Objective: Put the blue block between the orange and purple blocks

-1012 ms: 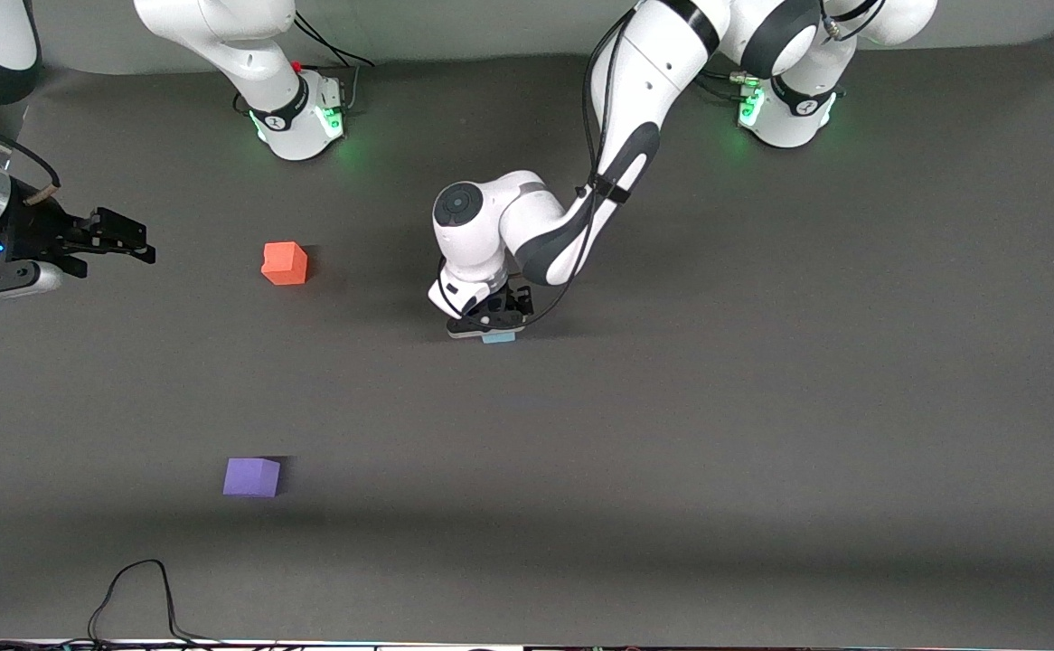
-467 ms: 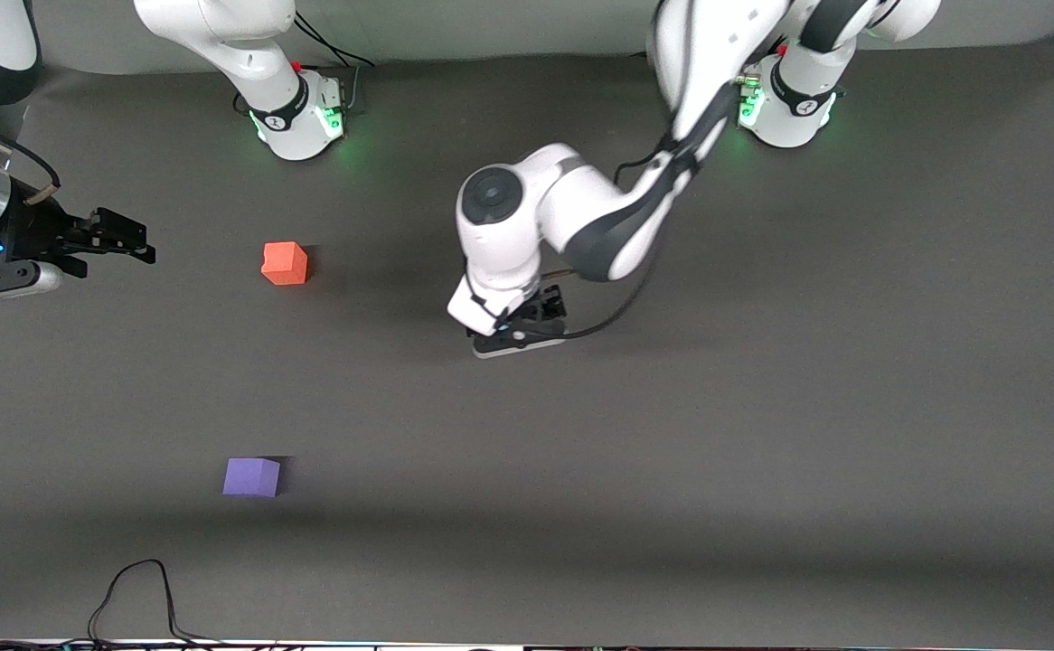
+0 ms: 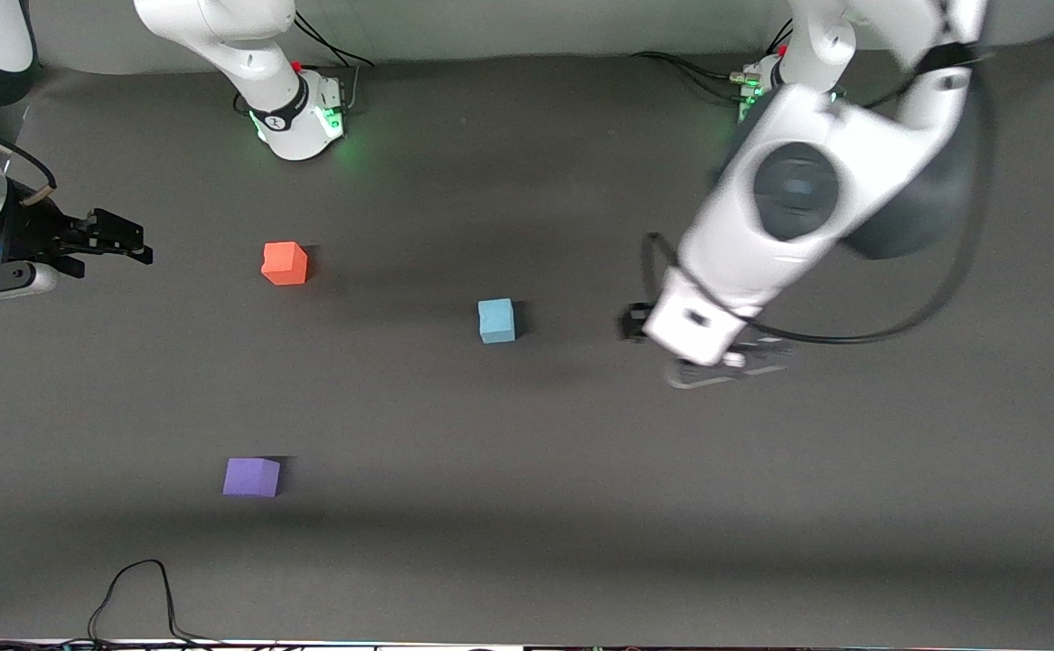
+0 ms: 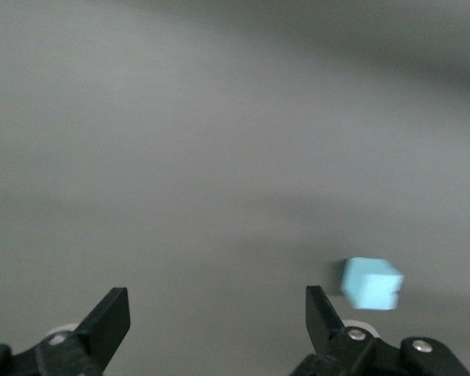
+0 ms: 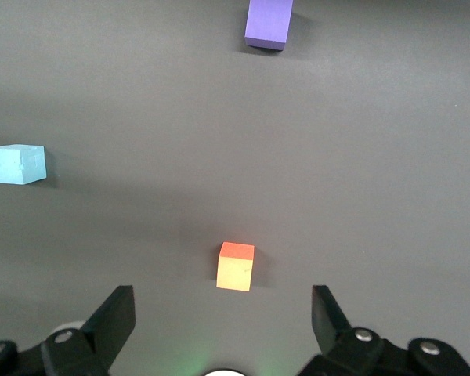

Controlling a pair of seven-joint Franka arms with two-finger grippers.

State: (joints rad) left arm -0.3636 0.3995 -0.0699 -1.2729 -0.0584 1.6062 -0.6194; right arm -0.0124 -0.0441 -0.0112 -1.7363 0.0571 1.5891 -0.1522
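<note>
On table (image 3: pixel 581 506): blue block (image 3: pixel 496 321) sky-blue matte cube, resting free.

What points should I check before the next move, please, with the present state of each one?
1. Blue block free on the table: ok, nothing touches it.
2. Blue block between the orange block and the purple block: not ok, it lies toward the left arm's end, off the line that joins them.
3. Left gripper empty: ok, open, over bare table beside the blue block.
4. Right gripper out of the way: ok, open, waiting at the right arm's end of the table.
5. Gap between orange and purple free: ok, only bare table shows there.
</note>
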